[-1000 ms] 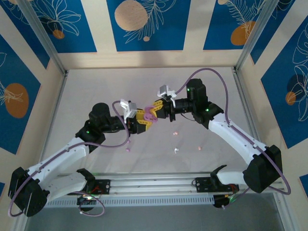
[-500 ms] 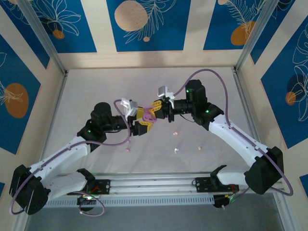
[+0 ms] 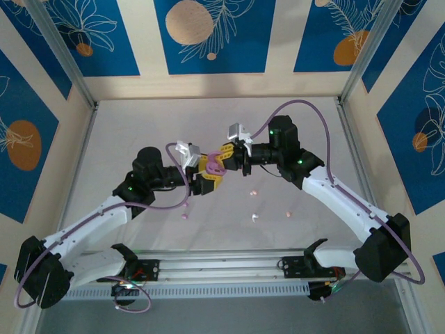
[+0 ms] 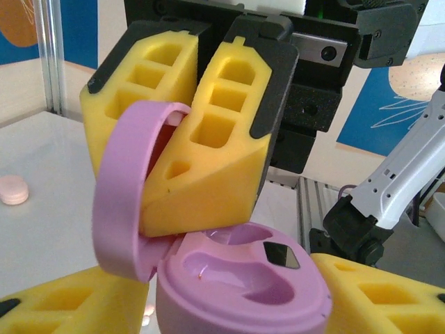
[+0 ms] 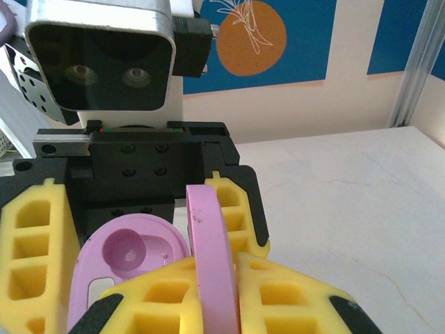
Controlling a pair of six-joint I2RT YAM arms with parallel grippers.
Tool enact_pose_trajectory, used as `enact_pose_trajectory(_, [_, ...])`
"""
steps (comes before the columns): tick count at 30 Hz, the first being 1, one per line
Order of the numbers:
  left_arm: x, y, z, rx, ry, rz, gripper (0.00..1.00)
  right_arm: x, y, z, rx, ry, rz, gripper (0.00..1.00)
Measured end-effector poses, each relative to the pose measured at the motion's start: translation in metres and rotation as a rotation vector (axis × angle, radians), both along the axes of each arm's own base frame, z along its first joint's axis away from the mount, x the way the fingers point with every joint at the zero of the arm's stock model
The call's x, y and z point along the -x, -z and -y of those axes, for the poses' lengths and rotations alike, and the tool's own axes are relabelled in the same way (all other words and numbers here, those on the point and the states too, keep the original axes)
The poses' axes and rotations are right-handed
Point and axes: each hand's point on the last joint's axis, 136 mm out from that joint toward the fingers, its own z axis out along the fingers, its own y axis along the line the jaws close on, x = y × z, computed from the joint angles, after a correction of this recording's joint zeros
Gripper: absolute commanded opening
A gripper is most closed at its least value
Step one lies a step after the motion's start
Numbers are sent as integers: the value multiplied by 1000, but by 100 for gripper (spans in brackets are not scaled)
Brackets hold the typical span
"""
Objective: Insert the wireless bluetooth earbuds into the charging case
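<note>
The pale purple charging case [image 3: 214, 165] hangs above mid-table between both grippers. My left gripper [image 3: 207, 177] [image 4: 236, 296] has its yellow fingers [image 4: 379, 296] on either side of the case base [image 4: 243, 278], close against it. The cavities in the base look empty. My right gripper [image 3: 222, 160] [image 5: 215, 278] is shut on the lid [image 5: 211, 257], which stands swung open from the base [image 5: 128, 254]. Loose earbuds lie on the table: a pink one [image 3: 253, 190], a white one [image 3: 255, 218], another pink one [image 3: 286, 212] and a purple one [image 3: 184, 216].
A small peach-pink round piece [image 4: 12, 189] lies on the table at the left of the left wrist view. Aluminium posts and patterned walls [image 3: 208, 35] ring the white table [image 3: 139, 132]. A purple cable [image 3: 306, 104] arcs over the right arm.
The left jaws have widened a little around the case base, and the left arm has crept slightly towards the right arm. The right gripper has stayed shut on the lid.
</note>
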Motion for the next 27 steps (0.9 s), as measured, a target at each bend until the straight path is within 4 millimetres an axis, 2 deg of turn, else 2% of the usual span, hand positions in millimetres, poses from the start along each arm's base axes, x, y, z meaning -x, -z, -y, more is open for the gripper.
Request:
enact_pose_trajectory(15, [1, 1, 2, 0, 5, -4, 48, 1, -3, 0, -2, 6, 35, 8])
enact_pose_trajectory(22, [1, 1, 2, -1, 0, -2, 58, 1, -3, 0, 0, 8, 41, 9])
enact_pose_trajectory(27, [1, 0, 2, 0, 1, -4, 59, 1, -3, -1, 2, 4, 45, 9])
